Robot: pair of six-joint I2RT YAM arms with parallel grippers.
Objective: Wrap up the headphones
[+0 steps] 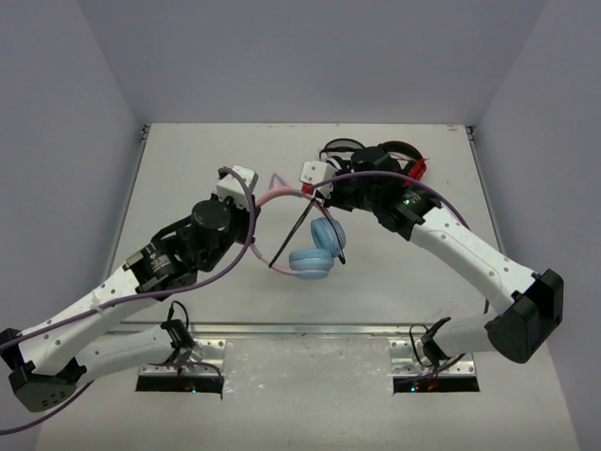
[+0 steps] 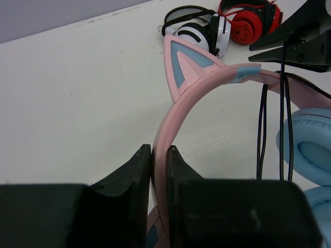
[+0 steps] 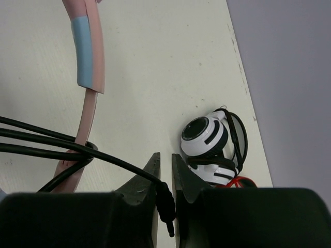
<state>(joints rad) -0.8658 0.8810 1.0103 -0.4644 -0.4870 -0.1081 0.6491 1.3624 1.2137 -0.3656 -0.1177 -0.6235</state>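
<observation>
A: Headphones (image 1: 315, 249)?
B: Clamped by the pink headband (image 2: 164, 150) between the left gripper (image 2: 159, 155) fingers; blue earcups (image 2: 310, 150) out past the fingertips.
A: Black cable (image 3: 124, 166)?
B: Between the right gripper (image 3: 165, 161) fingers, draped over the band just ahead of them.
A: Step in hand?
B: Looks like mid-wrap. Next, probably: letting go of the cable, drawing the right gripper away, holding the band steady, staying clear of the black-and-white headphones (image 3: 207, 139) just beyond the right fingertips.
</observation>
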